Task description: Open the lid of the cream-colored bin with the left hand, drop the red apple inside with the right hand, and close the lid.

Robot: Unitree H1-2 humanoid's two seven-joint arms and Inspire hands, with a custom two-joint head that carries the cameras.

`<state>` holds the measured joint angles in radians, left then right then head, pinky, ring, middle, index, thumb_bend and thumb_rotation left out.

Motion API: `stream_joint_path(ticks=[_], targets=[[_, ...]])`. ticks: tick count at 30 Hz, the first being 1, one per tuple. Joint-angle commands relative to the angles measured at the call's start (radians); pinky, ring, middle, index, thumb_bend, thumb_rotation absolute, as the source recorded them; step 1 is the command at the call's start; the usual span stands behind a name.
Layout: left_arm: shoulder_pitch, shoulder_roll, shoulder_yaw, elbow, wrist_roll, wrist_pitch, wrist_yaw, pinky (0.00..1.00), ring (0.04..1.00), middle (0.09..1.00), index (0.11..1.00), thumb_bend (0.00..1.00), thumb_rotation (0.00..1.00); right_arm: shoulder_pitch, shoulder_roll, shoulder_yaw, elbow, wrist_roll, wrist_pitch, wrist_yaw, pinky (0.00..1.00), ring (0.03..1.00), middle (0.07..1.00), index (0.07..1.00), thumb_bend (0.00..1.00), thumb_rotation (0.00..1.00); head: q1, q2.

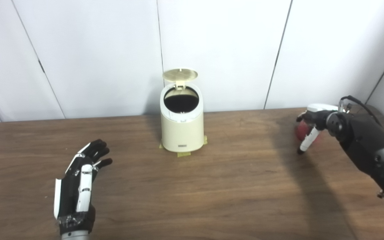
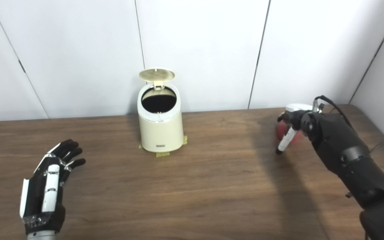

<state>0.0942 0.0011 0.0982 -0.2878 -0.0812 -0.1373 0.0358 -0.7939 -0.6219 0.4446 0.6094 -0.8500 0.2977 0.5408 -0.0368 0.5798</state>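
Observation:
The cream-colored bin [image 1: 182, 130] stands at the back middle of the table. Its round lid [image 1: 180, 75] is tipped up and back, so the dark inside shows. My left hand [image 1: 80, 186] hovers well above the table to the front left, well away from the bin, half open with fingers close together and nothing in it. At the far right, my right hand [image 1: 313, 123] arches over the red apple [image 1: 301, 130], which sits on the table mostly hidden behind it. The thumb slants down to the left across the front of the apple; the fingers behind it are hidden.
The brown wooden table [image 1: 192, 186] runs back to a white panelled wall. Strips of yellow tape [image 1: 183, 154] stick out from under the bin's base. My right forearm [image 1: 372, 150] crosses the table's right side.

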Motion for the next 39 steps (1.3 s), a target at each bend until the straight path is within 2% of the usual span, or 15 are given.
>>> stream_joint_path(ticks=[1, 7, 10, 13, 15, 17, 18, 19, 21, 30, 33, 39], targets=[[0.059, -0.011, -0.009, -0.023, 0.016, -0.048, -0.001, 0.7, 0.783, 0.783, 0.756, 0.18, 0.67, -0.042, -0.017, -0.002, 0.019, 0.007, -0.034, -0.037, 0.78, 0.949, 0.977, 0.879, 1.0, 0.3, 0.0, 0.001], [0.068, -0.015, -0.016, -0.03, 0.036, -0.051, 0.005, 0.69, 0.783, 0.78, 0.753, 0.18, 0.67, -0.041, -0.014, -0.014, 0.035, 0.051, -0.061, -0.046, 0.7, 0.901, 0.953, 0.87, 1.0, 0.3, 0.002, 0.007], [0.068, -0.009, -0.017, -0.018, 0.038, -0.07, 0.001, 0.69, 0.783, 0.78, 0.753, 0.18, 0.64, -0.047, -0.01, -0.011, 0.053, 0.059, -0.068, -0.056, 0.69, 0.888, 0.936, 0.856, 1.0, 0.26, 0.001, 0.007], [0.07, -0.008, -0.018, -0.02, 0.038, -0.057, -0.001, 0.7, 0.792, 0.79, 0.76, 0.19, 0.61, -0.046, -0.02, 0.009, 0.063, 0.047, -0.116, -0.093, 0.67, 0.853, 0.898, 0.814, 0.96, 0.18, 0.003, 0.007], [0.071, -0.011, -0.018, -0.026, 0.04, -0.046, 0.001, 0.7, 0.794, 0.791, 0.762, 0.2, 0.6, -0.046, -0.023, 0.017, 0.088, 0.039, -0.158, -0.152, 0.57, 0.698, 0.761, 0.735, 0.85, 0.04, 0.0, 0.009], [0.069, -0.011, -0.017, -0.024, 0.041, -0.046, 0.003, 0.7, 0.794, 0.791, 0.763, 0.2, 0.59, -0.04, -0.022, 0.019, 0.098, 0.028, -0.177, -0.213, 0.51, 0.622, 0.69, 0.682, 0.8, 0.01, -0.002, 0.008], [0.069, -0.011, -0.017, -0.022, 0.041, -0.047, 0.003, 0.7, 0.791, 0.788, 0.761, 0.2, 0.59, -0.036, -0.02, 0.021, 0.099, 0.02, -0.181, -0.248, 0.46, 0.552, 0.575, 0.567, 0.64, 0.0, -0.002, 0.008], [0.068, -0.011, -0.017, -0.02, 0.04, -0.048, 0.003, 0.7, 0.79, 0.788, 0.761, 0.21, 0.59, -0.034, -0.018, 0.024, 0.103, 0.009, -0.179, -0.276, 0.44, 0.523, 0.537, 0.528, 0.58, 0.0, -0.006, 0.009], [0.067, -0.012, -0.017, -0.02, 0.039, -0.045, 0.003, 0.7, 0.785, 0.783, 0.755, 0.21, 0.59, -0.03, -0.018, 0.032, 0.1, -0.008, -0.171, -0.302, 0.43, 0.504, 0.497, 0.499, 0.54, 0.0, -0.008, 0.008], [0.062, -0.012, -0.019, -0.02, 0.03, -0.042, 0.001, 0.7, 0.786, 0.788, 0.759, 0.2, 0.59, -0.001, -0.035, 0.016, 0.001, -0.031, -0.109, -0.283, 0.36, 0.444, 0.443, 0.5, 0.53, 0.0, -0.018, 0.01], [0.061, -0.01, -0.017, -0.017, 0.034, -0.041, 0.002, 0.7, 0.785, 0.788, 0.758, 0.2, 0.58, 0.01, -0.039, -0.002, -0.017, -0.011, -0.113, -0.277, 0.38, 0.465, 0.472, 0.492, 0.53, 0.0, -0.019, 0.011], [0.059, -0.011, -0.016, -0.019, 0.03, -0.03, 0.003, 0.7, 0.785, 0.785, 0.755, 0.2, 0.54, 0.005, -0.039, 0.008, -0.015, -0.03, -0.11, -0.275, 0.37, 0.457, 0.444, 0.497, 0.53, 0.0, -0.024, 0.011]])
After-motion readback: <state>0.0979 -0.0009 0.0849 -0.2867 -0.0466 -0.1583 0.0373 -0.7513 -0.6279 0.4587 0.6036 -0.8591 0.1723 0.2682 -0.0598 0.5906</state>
